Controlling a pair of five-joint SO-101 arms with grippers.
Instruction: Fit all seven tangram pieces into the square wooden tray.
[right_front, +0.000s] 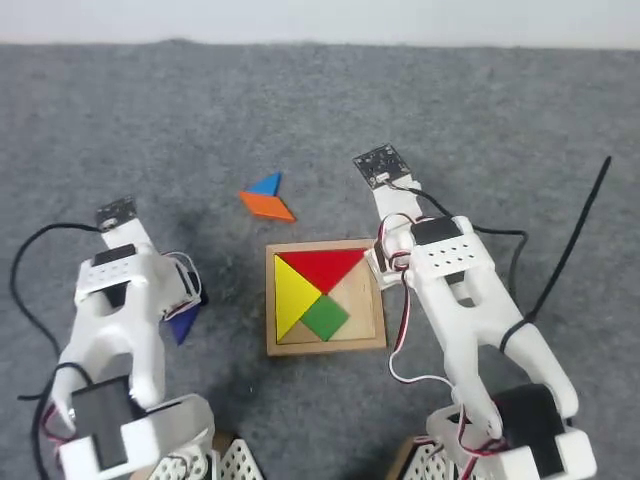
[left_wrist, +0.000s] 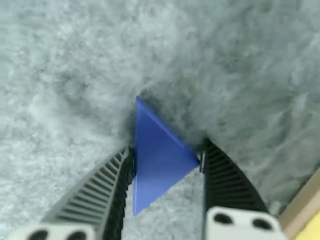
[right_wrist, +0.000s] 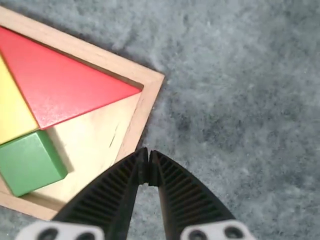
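Left gripper (left_wrist: 166, 149) is closing its fingers on the dark blue triangle (left_wrist: 156, 160), off to the left of the tray (right_front: 325, 346), with the grey carpet (left_wrist: 75, 75) beneath. I can't tell whether the piece touches the carpet. My right gripper (right_wrist: 148, 161) sits at the tray's right rim near the far corner, fingers pressed together with nothing between them. In the tray I see a red triangle (right_front: 322, 268), a yellow triangle (right_front: 291, 293) and a green square (right_front: 325, 317). Beyond the tray, a light blue triangle (right_front: 266, 185) touches an orange parallelogram (right_front: 268, 206).
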